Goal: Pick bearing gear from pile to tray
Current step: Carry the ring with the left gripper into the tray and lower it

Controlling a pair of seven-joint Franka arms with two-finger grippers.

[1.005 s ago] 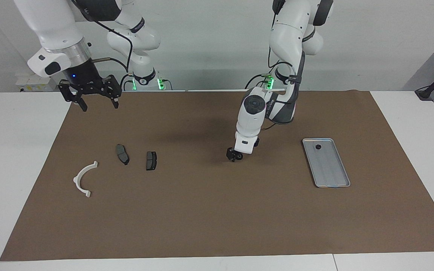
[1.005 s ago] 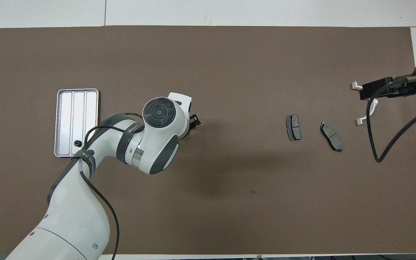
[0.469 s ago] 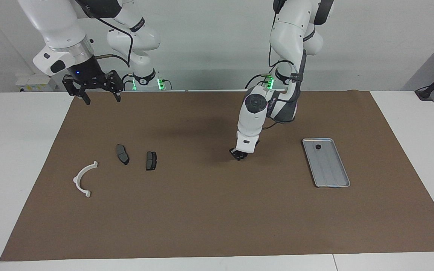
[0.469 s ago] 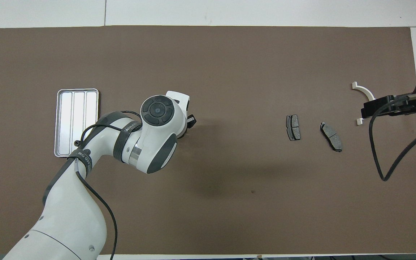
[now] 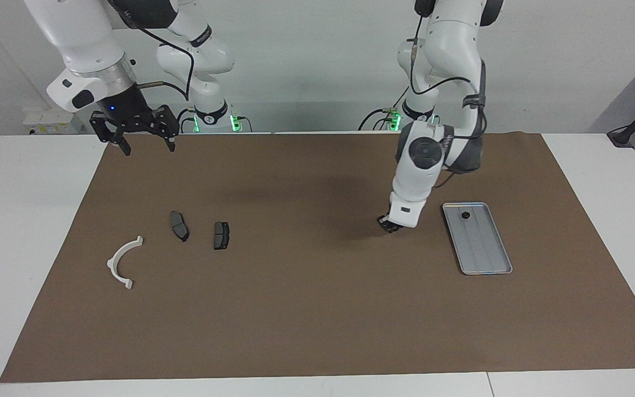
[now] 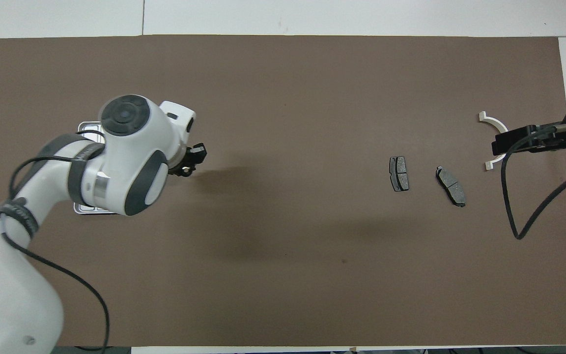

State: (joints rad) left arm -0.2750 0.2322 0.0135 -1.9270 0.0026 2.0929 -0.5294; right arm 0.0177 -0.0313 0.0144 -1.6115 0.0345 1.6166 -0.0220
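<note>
The right pincer (image 5: 142,144) hangs with fingers spread wide over the right arm's end of the worktop (image 5: 306,309), about midway from front to back. The white half-ring bracket (image 5: 122,262) and two brake pads (image 5: 179,225) (image 5: 221,235) lie apart. The left pincer (image 5: 388,224) hangs beside the tray (image 5: 485,251), closed on a small black bearing gear (image 6: 185,170). Another black piece (image 5: 466,215) sits in the tray's robot-side end.

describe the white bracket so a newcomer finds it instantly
Start at the brown mat, at the right arm's end of the table. Past the two dark brake pads lies the white bracket, nearest the mat's edge. It alone is white and curved, a half-ring.
</note>
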